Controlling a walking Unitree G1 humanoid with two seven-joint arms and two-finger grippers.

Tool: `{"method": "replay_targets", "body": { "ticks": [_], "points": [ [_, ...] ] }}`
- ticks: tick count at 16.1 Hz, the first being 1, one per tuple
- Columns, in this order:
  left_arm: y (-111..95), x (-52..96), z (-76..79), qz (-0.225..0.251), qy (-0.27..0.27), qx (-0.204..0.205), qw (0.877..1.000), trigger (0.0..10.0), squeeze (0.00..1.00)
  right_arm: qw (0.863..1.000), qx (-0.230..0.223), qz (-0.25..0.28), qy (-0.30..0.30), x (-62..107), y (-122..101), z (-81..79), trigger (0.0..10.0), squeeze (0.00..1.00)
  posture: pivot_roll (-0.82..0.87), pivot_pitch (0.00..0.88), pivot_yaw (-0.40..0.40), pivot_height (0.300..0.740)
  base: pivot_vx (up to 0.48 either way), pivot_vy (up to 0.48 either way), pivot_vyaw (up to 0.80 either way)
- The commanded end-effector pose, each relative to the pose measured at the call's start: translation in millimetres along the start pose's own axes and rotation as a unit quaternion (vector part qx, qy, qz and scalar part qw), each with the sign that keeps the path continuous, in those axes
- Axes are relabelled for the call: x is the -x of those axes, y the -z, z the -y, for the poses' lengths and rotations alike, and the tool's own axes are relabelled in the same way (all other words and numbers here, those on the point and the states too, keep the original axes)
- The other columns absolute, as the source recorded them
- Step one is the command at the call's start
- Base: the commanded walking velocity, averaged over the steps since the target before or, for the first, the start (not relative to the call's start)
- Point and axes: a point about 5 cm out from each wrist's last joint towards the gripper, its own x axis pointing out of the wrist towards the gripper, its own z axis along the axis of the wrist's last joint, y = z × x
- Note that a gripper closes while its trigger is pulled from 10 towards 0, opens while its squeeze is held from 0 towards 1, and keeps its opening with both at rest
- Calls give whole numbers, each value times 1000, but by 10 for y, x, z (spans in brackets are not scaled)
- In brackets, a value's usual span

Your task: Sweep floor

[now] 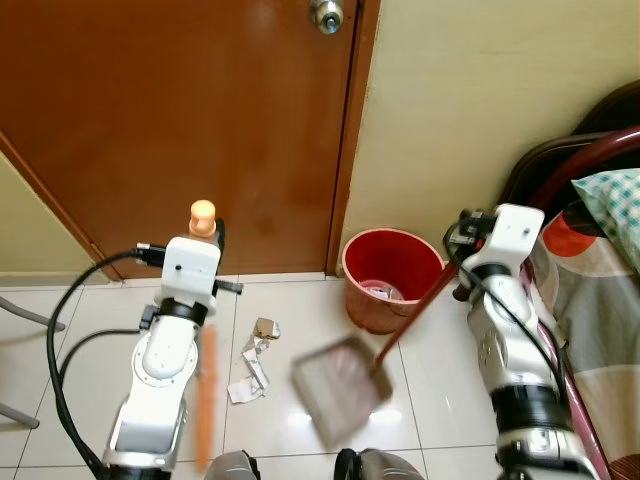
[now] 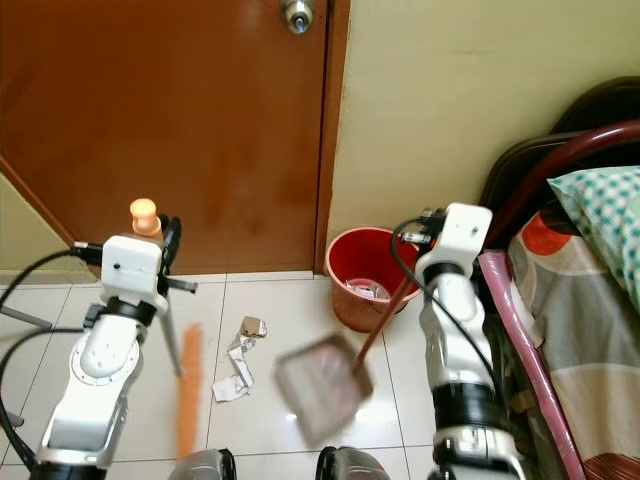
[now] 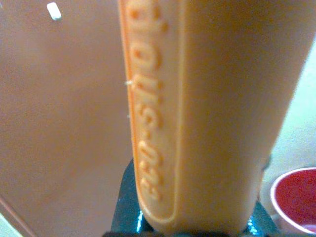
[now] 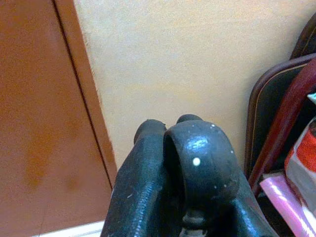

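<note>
Facing a brown door (image 1: 180, 130) with its knob (image 1: 326, 14) up high, cream wall (image 1: 480, 100) to the right of the frame. Down on the white tiled floor (image 1: 300, 300): a red bucket (image 1: 392, 277) tucked against the wall by the door frame, scraps of paper inside. Just beside it, nearer the robot, a dustpan (image 1: 342, 388) tilted and blurred, its dark red handle (image 1: 420, 310) slanting up past the bucket's rim toward the right gripper (image 1: 466, 232). Fingers pressed together in the right wrist view, probably around that handle, though contact itself hidden. Over on the left, left gripper (image 1: 207, 235) clamped on an orange broom handle (image 3: 207, 113), tan knob (image 1: 203, 213) poking above, orange broom head blurred along the arm. Between broom and dustpan: crumpled white paper (image 1: 250, 370) and a small tan scrap (image 1: 266, 328), loose on the tiles. Bed (image 1: 590, 290) with patterned bedding crowding the right edge, dark headboard (image 1: 540, 165) close behind the right arm. Grey chair legs (image 1: 25, 320) at the far left. Open tiles mostly in the middle, before the door.
</note>
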Motion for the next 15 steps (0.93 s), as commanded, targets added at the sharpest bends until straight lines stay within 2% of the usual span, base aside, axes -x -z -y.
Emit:
{"method": "replay_targets", "body": {
  "ticks": [1, 2, 5, 6, 8, 12, 15],
  "points": [
    [-182, -61, -94, 47, -15, -30, 998, 10000, 0, 1000, -3, 8, 13, -25, -31, 61, 10000, 0, -12, 101, -36, 740, 0, 0, 0],
    [-202, -70, -93, 53, -11, -32, 998, 10000, 0, 1000, 2, 6, 13, -25, -12, 56, 10000, 0, -12, 100, -35, 740, 0, 0, 0],
    [-393, -192, 33, 83, 17, 22, 996, 10000, 0, 998, 36, -2, 44, -24, 73, 94, 10000, 0, -6, 96, -34, 740, 0, 0, 0],
    [-466, -283, 178, 89, 52, 63, 993, 10000, 0, 996, 47, -9, 80, -47, 103, 131, 10000, 0, -5, 92, -30, 740, 0, 0, 0],
    [-453, -355, 333, 72, 87, 108, 988, 10000, 0, 993, 44, -12, 109, -70, 152, 157, 10000, 0, -12, 89, -23, 740, 0, 0, 0],
    [-463, -375, 454, 71, 114, 121, 983, 10000, 0, 993, 12, -15, 117, -157, 143, 154, 10000, 0, -12, 87, -15, 740, 0, 0, 0],
    [-400, -330, 417, 60, 114, 117, 985, 10000, 0, 992, 23, -70, 102, -37, 314, 152, 10000, 0, 1, 81, -32, 740, 0, 0, 0]
  ]
}}
